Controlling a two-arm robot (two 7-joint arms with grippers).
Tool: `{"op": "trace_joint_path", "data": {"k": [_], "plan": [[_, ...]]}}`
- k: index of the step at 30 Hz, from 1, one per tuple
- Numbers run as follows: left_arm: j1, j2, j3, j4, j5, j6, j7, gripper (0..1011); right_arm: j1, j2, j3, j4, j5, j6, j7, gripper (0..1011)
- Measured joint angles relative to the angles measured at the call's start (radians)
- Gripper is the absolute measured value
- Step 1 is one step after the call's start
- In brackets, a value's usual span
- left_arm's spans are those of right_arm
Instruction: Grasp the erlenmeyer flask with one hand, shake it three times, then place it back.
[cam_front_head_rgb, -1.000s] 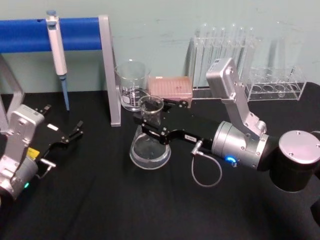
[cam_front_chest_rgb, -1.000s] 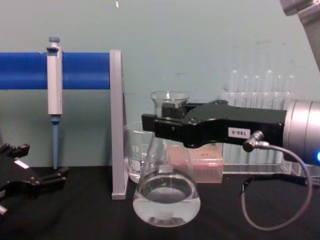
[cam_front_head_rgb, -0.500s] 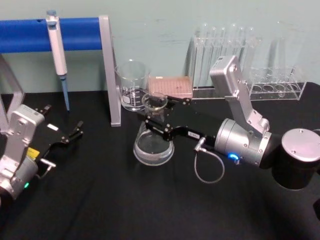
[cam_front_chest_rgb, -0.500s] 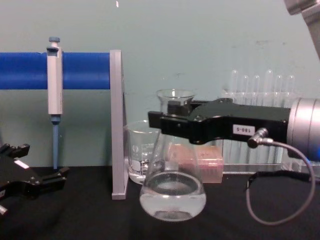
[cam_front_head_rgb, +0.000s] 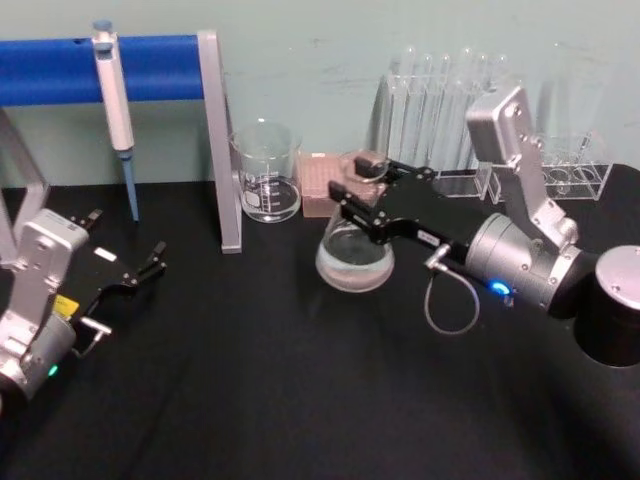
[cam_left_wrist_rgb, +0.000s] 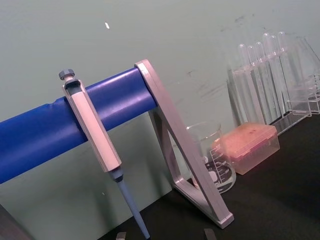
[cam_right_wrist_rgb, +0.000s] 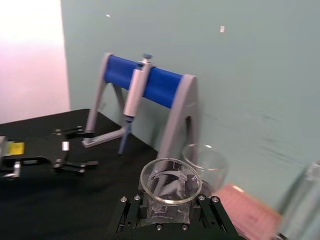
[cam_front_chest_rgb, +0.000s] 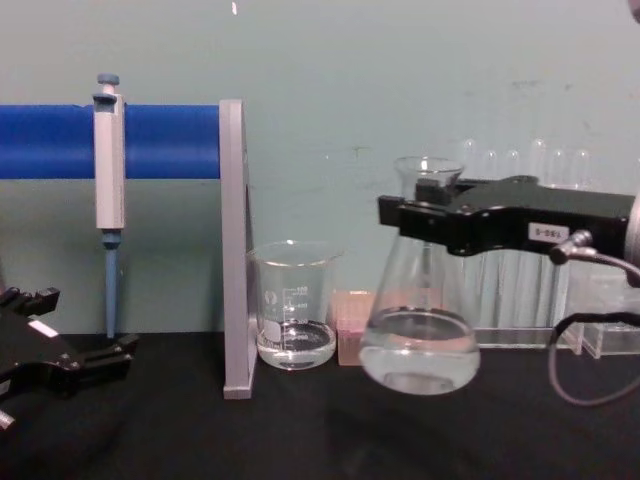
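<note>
Right tool (cam_front_chest_rgb: 425, 214) is clamped on the neck of the erlenmeyer flask (cam_front_chest_rgb: 420, 345), with the arm reaching in from the right. The flask is slightly tilted, with clear liquid pooled in its wide base. It sits just in front of the pink box (cam_front_chest_rgb: 350, 325) and right of the beaker (cam_front_chest_rgb: 295, 305). Its base appears lifted off the black surface (cam_front_head_rgb: 300, 400). Left tool (cam_front_head_rgb: 135, 272) lies low at the near left, fingers apart, holding nothing, well apart from the flask.

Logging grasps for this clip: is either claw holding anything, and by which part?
The right claw holds the erlenmeyer flask by its narrow neck, just below the flared rim. The left claw, parked off to the left, holds nothing.
</note>
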Motion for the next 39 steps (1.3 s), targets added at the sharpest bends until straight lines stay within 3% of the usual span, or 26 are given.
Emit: {"op": "trace_joint_path", "data": {"k": [13, 22, 39], "plan": [[0.000, 0.000, 0.000, 0.000, 0.000, 0.000, 0.000, 1001, -0.026, -0.003, 0.077, 0.006, -0.027, 0.003, -0.061, 451], [0.000, 0.000, 0.000, 0.000, 0.000, 0.000, 0.000, 1001, -0.041, -0.009, 0.112, 0.007, -0.045, 0.009, -0.078, 451], [0.000, 0.000, 0.000, 0.000, 0.000, 0.000, 0.000, 1001, -0.048, -0.026, 0.136, 0.007, -0.068, 0.011, -0.073, 451]]}}
